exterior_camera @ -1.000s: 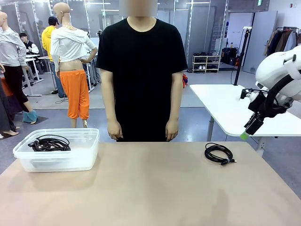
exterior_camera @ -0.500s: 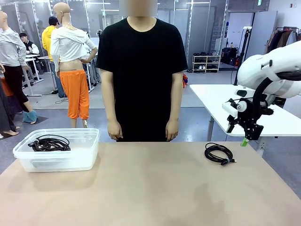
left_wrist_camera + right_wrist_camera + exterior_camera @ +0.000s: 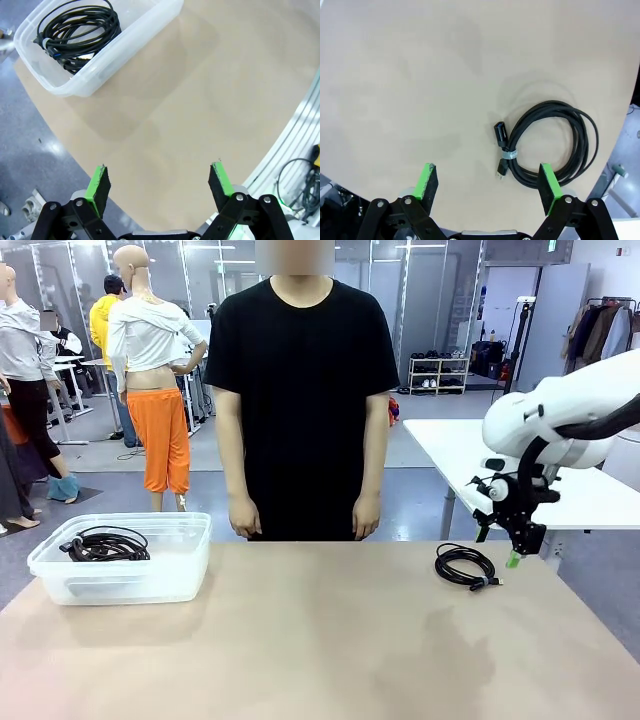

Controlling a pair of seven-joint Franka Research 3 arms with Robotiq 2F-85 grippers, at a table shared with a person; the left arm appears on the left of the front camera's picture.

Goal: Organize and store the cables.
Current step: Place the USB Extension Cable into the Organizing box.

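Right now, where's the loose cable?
The loose cable lies coiled on the table, on the robot's right side toward the far edge in the front view, just below the open right pincer and far from the bin.

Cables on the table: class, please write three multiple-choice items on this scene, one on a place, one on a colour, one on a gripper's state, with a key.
1. Where does the coil on the robot's left lie?
A. in the clear bin
B. on the floor
C. in the person's hand

2. What colour is the loose cable?
A. white
B. black
C. orange

3. How is the right gripper?
A. shut on the cable
B. open, holding nothing
C. shut on the bin

Key: 1 A, the coil sits inside the bin's walls; 2 B, it lies black on the tan table; 3 B, the right wrist view shows both pads apart above the cable.
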